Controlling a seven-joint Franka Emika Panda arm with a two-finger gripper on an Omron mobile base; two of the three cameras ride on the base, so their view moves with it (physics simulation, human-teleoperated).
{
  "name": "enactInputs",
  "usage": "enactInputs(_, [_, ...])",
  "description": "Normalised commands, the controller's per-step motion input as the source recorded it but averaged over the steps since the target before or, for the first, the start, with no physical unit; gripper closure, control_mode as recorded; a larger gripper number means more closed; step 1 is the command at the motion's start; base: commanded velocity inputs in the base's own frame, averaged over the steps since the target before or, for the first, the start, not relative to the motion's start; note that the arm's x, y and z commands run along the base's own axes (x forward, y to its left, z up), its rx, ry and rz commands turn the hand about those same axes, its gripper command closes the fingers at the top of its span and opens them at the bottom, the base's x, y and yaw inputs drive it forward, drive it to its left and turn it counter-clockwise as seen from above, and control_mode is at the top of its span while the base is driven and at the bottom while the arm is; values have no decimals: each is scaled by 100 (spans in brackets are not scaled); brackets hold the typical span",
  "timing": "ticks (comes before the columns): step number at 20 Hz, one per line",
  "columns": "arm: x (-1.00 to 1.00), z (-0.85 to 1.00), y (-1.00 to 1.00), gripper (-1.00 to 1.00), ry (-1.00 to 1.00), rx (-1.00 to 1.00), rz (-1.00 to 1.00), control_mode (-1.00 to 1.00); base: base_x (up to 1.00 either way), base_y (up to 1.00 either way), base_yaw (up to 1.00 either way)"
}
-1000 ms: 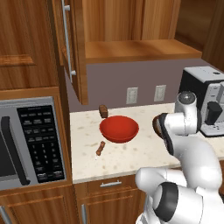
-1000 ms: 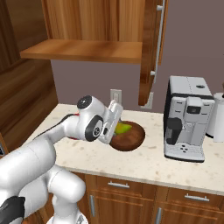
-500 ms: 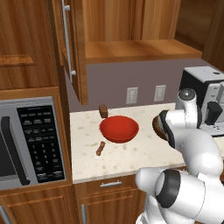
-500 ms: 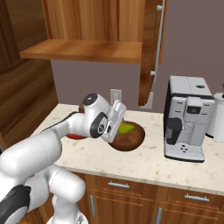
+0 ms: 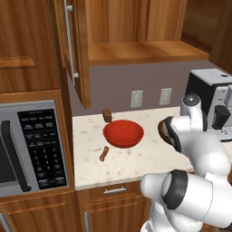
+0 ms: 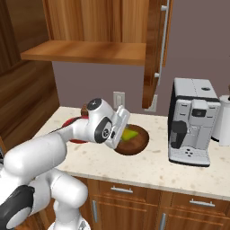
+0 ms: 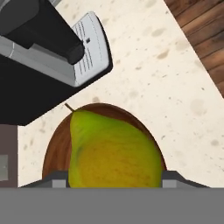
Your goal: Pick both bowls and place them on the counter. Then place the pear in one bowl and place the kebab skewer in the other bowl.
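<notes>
My gripper (image 7: 114,180) is shut on the yellow-green pear (image 7: 111,151), which sits between the two finger pads (image 7: 56,179). Directly behind the pear lies the dark brown bowl (image 7: 54,151) on the speckled counter (image 7: 175,78). In the right base view the gripper (image 6: 122,130) holds the pear (image 6: 130,134) over the brown bowl (image 6: 137,144); whether the pear touches the bowl I cannot tell. The red bowl (image 5: 123,134) rests on the counter (image 5: 136,163) further left. The kebab skewer (image 5: 104,154) lies on the counter in front of it. My arm hides most of the brown bowl (image 5: 163,130) in the left base view.
A coffee machine (image 6: 192,121) stands on the counter right of the brown bowl. A stubby dark brown block (image 5: 107,115) sits behind the red bowl. A microwave (image 5: 27,149) is at the left, and an open cabinet door (image 6: 155,49) hangs above.
The hand with the pear has shifted a little further over the brown bowl and slightly lower. The bowls and skewer have not moved.
</notes>
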Motion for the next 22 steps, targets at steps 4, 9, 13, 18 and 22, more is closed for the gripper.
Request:
enactInputs(4, [26, -5, -3, 100, 9, 2, 0, -100, 0, 0, 0])
enactInputs(9, [31, -8, -15, 100, 8, 4, 0, -100, 0, 0, 0])
enactInputs(13, [20, -20, -7, 100, 7, 0, 0, -100, 0, 0, 0])
enactInputs(18, [11, -23, 0, 100, 5, 0, 0, -100, 0, 0, 0])
enactInputs(22, [6, -24, 0, 100, 5, 0, 0, -100, 0, 0, 0])
